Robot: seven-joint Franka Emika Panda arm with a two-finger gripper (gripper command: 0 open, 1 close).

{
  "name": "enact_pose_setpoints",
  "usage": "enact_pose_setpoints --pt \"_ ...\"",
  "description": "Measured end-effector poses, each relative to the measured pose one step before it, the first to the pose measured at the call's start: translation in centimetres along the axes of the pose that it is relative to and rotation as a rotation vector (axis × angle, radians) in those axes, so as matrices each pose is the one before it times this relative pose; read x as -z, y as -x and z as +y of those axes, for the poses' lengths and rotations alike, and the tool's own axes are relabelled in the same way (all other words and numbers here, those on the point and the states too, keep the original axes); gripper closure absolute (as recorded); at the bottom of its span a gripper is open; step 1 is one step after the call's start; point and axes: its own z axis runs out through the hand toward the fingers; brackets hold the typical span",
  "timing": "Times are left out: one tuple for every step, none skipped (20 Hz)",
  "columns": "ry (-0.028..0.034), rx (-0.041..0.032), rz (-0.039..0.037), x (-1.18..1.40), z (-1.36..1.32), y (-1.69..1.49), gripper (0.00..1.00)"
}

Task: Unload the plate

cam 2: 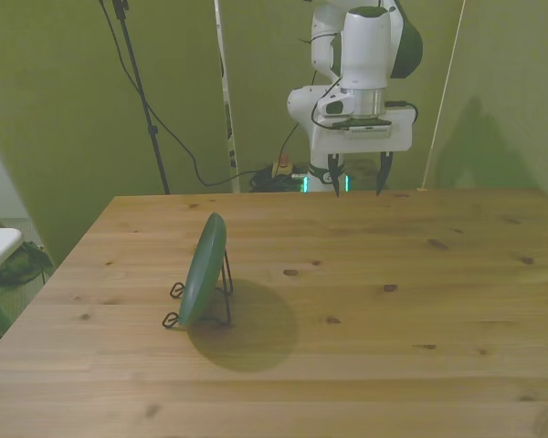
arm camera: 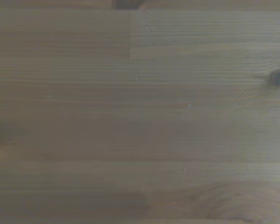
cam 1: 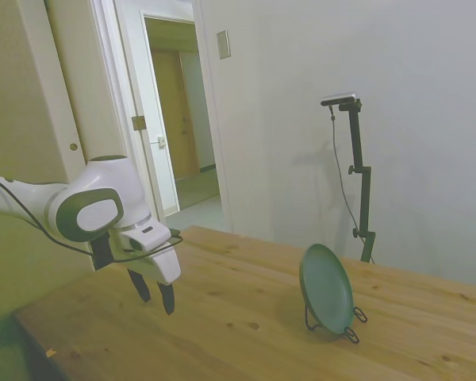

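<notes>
Currently plate (cam 2: 204, 269) upright, well apart from open end effector (cam 2: 357, 184).

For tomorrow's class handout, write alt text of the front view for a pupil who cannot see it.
A dark green plate stands nearly upright in a thin black wire stand on a wooden table, toward the front view's left. A white robot arm's gripper hangs above the far edge, fingers open and pointing down, well apart from the plate.

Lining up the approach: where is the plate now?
The plate stands upright in its wire stand left of centre in the front view, apart from the open claw.
</notes>
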Motion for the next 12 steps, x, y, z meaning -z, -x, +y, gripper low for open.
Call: enact_pose_setpoints --pt "0.00066 0.00001 -0.00081 -0.046 -0.013 -0.012 0.00" --pt "0.00012 -0.00134 -0.00106 -0.039 0.019 -0.040 0.00" --pt "-0.00520 -0.00972 0.00105 0.129 0.180 -0.358 0.00" --pt "-0.01265 -0.01876 0.00525 0.559 0.289 -0.867 0.00" --pt "-0.01664 -0.02295 0.00874 0.789 0.246 -1.129 0.00" --pt "-0.02068 -0.02605 0.01100 1.008 0.209 -1.398 0.00" --pt "-0.02316 -0.02460 0.01047 1.089 0.008 -1.379 0.00" --pt "-0.02441 -0.02366 0.00675 1.081 -0.229 -1.303 0.00" --pt "-0.02313 -0.02079 0.00692 1.045 -0.340 -1.257 0.00" --pt "-0.02061 -0.02118 0.00367 0.984 -0.489 -1.339 0.00" --pt "-0.01112 -0.01590 0.00067 0.793 -0.569 -1.227 0.00" --pt "-0.00859 -0.01520 0.00234 0.698 -0.617 -1.334 0.00"
